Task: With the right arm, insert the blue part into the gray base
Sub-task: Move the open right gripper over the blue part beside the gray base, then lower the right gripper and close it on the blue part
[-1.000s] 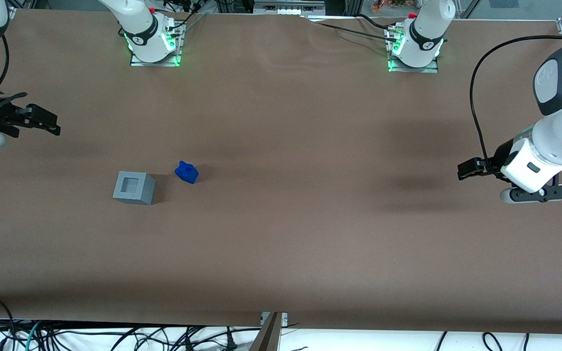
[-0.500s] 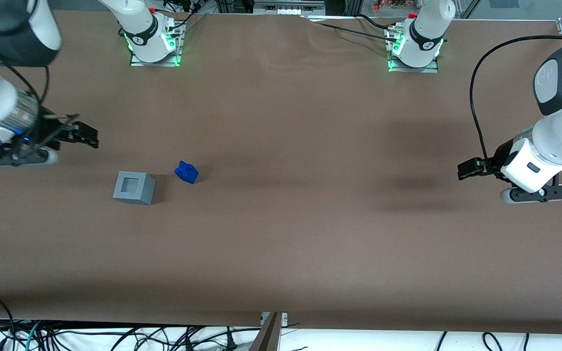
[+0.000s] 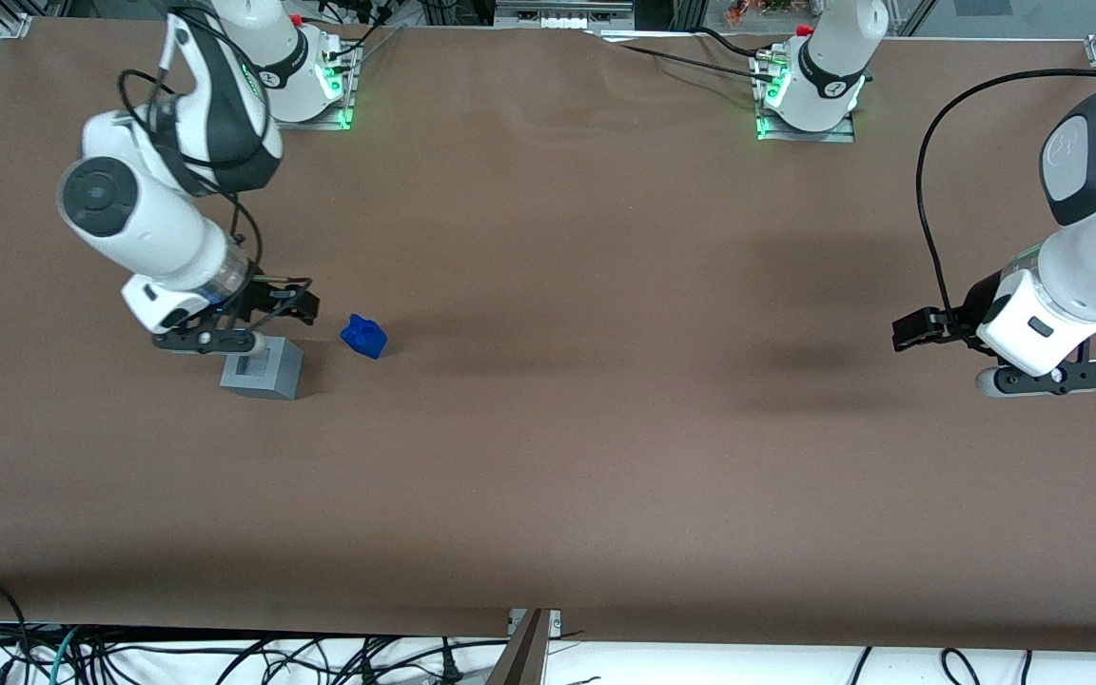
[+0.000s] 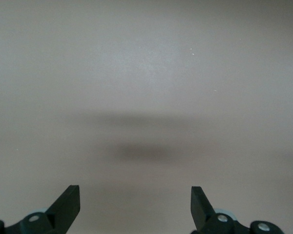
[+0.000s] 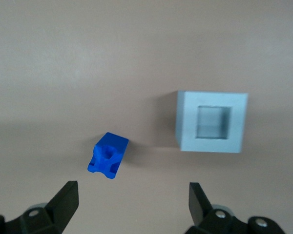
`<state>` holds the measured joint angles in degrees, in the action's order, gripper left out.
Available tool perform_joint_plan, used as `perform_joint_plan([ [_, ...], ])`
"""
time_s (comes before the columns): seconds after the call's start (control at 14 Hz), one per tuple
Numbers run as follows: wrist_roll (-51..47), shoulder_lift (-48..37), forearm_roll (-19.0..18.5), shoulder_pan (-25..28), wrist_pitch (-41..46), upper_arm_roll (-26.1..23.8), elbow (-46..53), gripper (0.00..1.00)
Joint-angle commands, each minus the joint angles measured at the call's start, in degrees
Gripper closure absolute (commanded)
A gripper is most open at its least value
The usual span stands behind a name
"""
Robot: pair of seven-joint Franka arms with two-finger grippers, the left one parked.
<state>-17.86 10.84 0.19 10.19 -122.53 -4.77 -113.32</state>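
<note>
A brown table (image 3: 605, 457) seen from above, with the right arm (image 3: 153, 224) reaching out over two small objects near its own end of the table. The gripper (image 3: 293, 306) hangs above the surface with its two black fingers (image 5: 63, 202) spread wide apart and nothing between them. The blue part (image 3: 363, 336), a small knobbly block with a round hollow in it, lies on the table just ahead of the fingertips, not yet between the jaws and not touched by them. The gray base (image 3: 263, 368), a cube with a square socket in its top face, sits just beside the blue part but apart from it, and is partly overlapped by the gripper's body in the front view. In the wrist view the blue part (image 5: 108, 155) appears ahead of the open jaws and closer to one finger than the other, turned at an angle to the line between them, while the gray base (image 5: 212, 122) lies ahead of the other finger, its socket empty. The step in hand appears to be the approach for picking up the blue part. To do it well, the gripper likely needs to shift sideways until the piece sits midway between the fingers, rotate so the fingers meet two flat opposite faces rather than corners, then descend straight down without nudging the piece or brushing the neighbouring cube. A square, centred grip should make lining it up with the socket easier.
</note>
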Motion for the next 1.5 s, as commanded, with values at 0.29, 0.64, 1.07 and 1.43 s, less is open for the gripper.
perform_joint_plan([
  [0.29, -15.87, 1.19, 0.6, 3.69, -18.6, -0.41, -12.36, 0.0],
  [0.64, -18.96, 4.18, 0.6, 4.31, -22.38, -1.2, -13.15, 0.0],
  [1.07, -19.05, 7.79, 0.69, 4.31, -29.17, -1.2, -13.59, 0.0],
  [1.43, -18.88, 9.2, 0.6, 4.31, -31.1, -1.21, -13.59, 0.01],
])
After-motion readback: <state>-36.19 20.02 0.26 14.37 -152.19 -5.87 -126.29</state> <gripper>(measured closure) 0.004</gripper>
